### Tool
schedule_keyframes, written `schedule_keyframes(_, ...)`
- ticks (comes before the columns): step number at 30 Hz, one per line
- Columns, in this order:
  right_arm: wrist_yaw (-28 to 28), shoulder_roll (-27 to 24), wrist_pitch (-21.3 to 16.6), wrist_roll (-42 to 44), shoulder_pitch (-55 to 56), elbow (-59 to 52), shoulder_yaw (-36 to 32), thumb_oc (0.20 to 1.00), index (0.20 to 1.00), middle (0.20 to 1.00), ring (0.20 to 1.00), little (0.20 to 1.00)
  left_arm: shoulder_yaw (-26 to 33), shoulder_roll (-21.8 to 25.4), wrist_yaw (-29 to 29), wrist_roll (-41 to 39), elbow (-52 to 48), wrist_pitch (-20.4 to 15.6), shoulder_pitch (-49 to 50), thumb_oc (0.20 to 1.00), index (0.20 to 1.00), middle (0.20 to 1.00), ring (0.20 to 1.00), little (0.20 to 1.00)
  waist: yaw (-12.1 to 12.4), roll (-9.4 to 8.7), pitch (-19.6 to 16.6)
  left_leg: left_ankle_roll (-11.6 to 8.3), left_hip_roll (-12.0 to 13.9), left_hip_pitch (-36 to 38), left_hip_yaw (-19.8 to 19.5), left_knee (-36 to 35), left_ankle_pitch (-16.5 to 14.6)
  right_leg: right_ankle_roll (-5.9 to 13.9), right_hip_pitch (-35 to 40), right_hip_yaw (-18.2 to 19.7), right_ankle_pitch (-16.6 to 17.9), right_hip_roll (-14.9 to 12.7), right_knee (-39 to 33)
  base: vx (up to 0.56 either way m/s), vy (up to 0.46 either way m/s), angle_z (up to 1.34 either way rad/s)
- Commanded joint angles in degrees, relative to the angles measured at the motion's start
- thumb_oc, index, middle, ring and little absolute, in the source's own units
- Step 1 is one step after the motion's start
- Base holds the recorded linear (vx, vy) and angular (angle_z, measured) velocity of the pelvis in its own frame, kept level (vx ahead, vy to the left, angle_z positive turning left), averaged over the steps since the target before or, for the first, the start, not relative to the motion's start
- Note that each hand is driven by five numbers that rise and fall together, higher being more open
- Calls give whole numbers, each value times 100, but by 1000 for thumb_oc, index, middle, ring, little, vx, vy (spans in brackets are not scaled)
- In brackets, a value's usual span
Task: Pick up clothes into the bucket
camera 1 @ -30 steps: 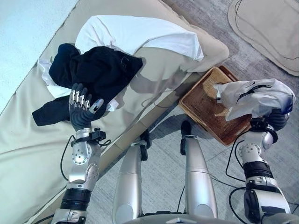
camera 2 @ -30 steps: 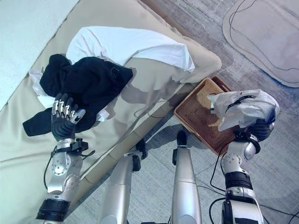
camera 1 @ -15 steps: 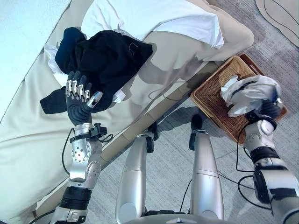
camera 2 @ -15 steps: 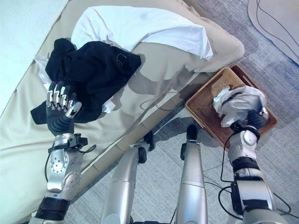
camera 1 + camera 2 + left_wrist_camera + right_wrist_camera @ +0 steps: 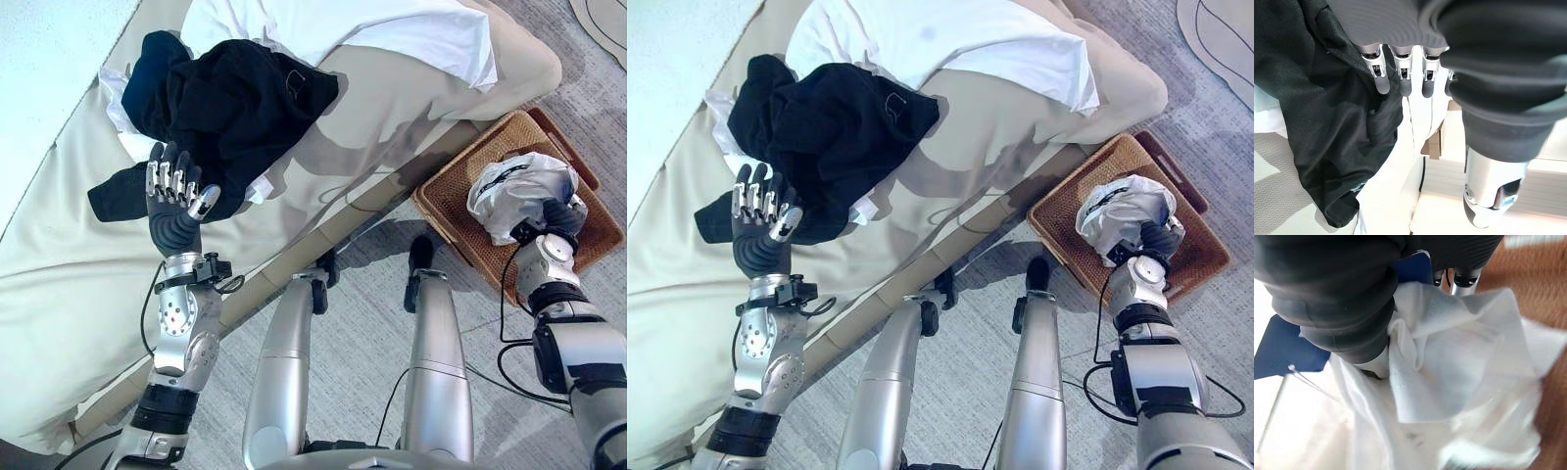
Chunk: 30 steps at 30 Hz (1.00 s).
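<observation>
A heap of black clothes (image 5: 235,108) lies on the beige bed, over a bit of white cloth (image 5: 120,93). My left hand (image 5: 176,211) stands open at the heap's near edge, fingers straight above the black fabric (image 5: 1327,122). On the floor at the right is a brown wicker basket (image 5: 600,238). A crumpled white garment (image 5: 514,191) with dark marks rests down in it. My right hand (image 5: 560,217) is shut on that white garment (image 5: 1449,357), its thumb and fingers buried in the folds.
A white cloth (image 5: 392,29) lies on the bed behind the black heap. The bed's edge runs diagonally between the heap and the basket. Grey carpet surrounds the basket, and a beige rug (image 5: 605,10) shows at the far right corner.
The view has shifted. My right hand has come down with the white garment from above the basket into it. The left hand has stayed by the black heap.
</observation>
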Motion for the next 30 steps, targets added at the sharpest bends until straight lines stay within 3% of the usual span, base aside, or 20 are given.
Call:
schedule_keyframes(1,-341,-223,44,-138,223,139,84,1000,1000,1000,1000,1000,113,89,165,64,-439,-322,154,1000,1000,1000,1000,1000,-83,86,-418,182,-9,-135,51,477,-678,296,-9,-37,424,-269,-472,0,0,0)
schedule_keyframes(11,-531,-84,96,13,468,314,-224,1000,1000,1000,1000,1000,173,109,332,256,-335,-295,63,1000,1000,1000,1000,1000,-139,-44,-569,174,23,212,46,51,-585,350,351,-188,547,-280,-926,0,0,0)
schedule_keyframes(13,-441,50,56,159,786,249,-354,1000,1000,1000,1000,1000,202,129,346,384,-248,-290,55,1000,1000,1000,1000,1000,-193,-150,-603,204,49,435,60,-259,-332,344,580,-308,814,-298,-1269,-29,-10,-3)
schedule_keyframes(14,-442,57,56,160,800,247,-358,1000,1000,1000,1000,1000,198,135,343,381,-244,-290,62,1000,1000,1000,1000,1000,-174,-145,-630,162,45,521,1,-255,-490,382,649,-295,651,-280,-1220,-68,-40,-2)
schedule_keyframes(15,-391,108,0,317,1051,177,-514,1000,1000,1000,1000,1000,216,129,301,340,-180,-287,52,1000,1000,1000,1000,1000,-222,-218,-644,177,49,617,-2,-448,-281,374,802,-369,869,-309,-1471,27,-42,3)
schedule_keyframes(23,-309,483,-268,672,1749,-378,-850,1000,1000,1000,1000,1000,316,146,251,427,56,-185,145,1000,1000,1000,1000,1000,-323,-457,-768,46,57,1577,-194,-1342,-2,486,1892,-703,1137,-332,-2375,31,-34,7)
schedule_keyframes(25,-366,708,-412,72,2179,-1468,-523,1000,1000,1000,1000,1000,483,130,331,610,336,-132,257,1000,1000,1000,1000,1000,-387,-588,-796,-3,84,1991,-251,-1682,132,529,2371,-826,1272,-341,-2724,59,-43,3)
schedule_keyframes(26,-393,725,-400,52,2206,-1508,-525,1000,1000,1000,1000,1000,483,134,331,611,339,-135,267,1000,1000,1000,1000,1000,-395,-590,-784,-4,81,2028,-257,-1707,143,529,2410,-836,1278,-343,-2744,91,-44,3)
schedule_keyframes(27,-401,934,-572,-229,2538,-2445,-406,1000,1000,1000,1000,1000,540,139,442,911,500,-51,277,1000,1000,1000,1000,1000,-448,-661,-809,-27,107,2297,-291,-1920,219,549,2714,-913,1343,-341,-2930,54,-19,-2)
schedule_keyframes(30,-341,1211,-692,-465,2805,-3210,-301,1000,1000,1000,1000,1000,483,145,484,1171,816,53,293,1000,1000,1000,1000,1000,-485,-716,-808,-63,116,2732,-347,-2259,343,580,3239,-1063,1428,-352,-3278,70,-26,3)
